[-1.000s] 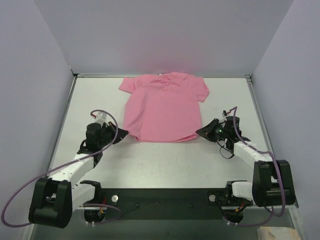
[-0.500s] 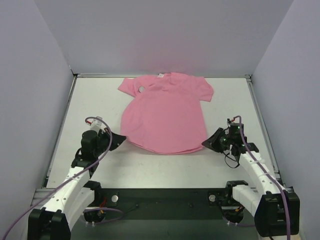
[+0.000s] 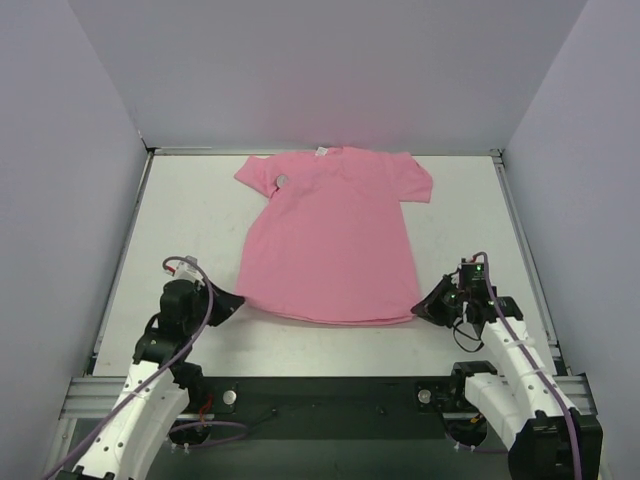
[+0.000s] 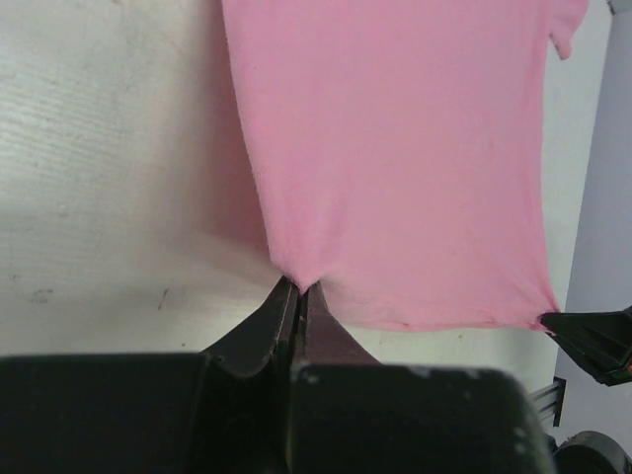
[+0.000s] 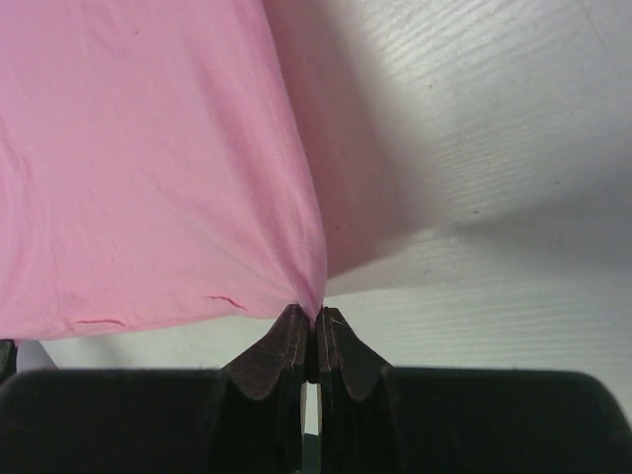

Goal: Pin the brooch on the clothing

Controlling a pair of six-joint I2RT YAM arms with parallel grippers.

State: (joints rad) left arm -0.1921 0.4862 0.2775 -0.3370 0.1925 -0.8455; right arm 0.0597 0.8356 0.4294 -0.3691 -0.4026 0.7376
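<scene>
Fingers of the left gripper [image 4: 299, 288] and right gripper [image 5: 312, 318] are each pinched tight on 1 hem corner of the shirt [image 3: 330, 240]. Over the last second both arms have drawn back across the table [image 3: 180, 200], dragging the shirt nearer and flatter. The brooch [image 3: 283, 180] now shows on the shirt beside its far left sleeve. Smoothing looks nearly done; whether the brooch is pinned, I cannot tell.

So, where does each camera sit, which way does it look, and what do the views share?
Top external: above, behind the bases, looking down on the table, T-shirt and both arms.
Left wrist: on the left arm, facing along the shut left fingers pinching the hem.
Right wrist: the same, right fingers at the opposite hem corner.
Shared: all show the T-shirt.
</scene>
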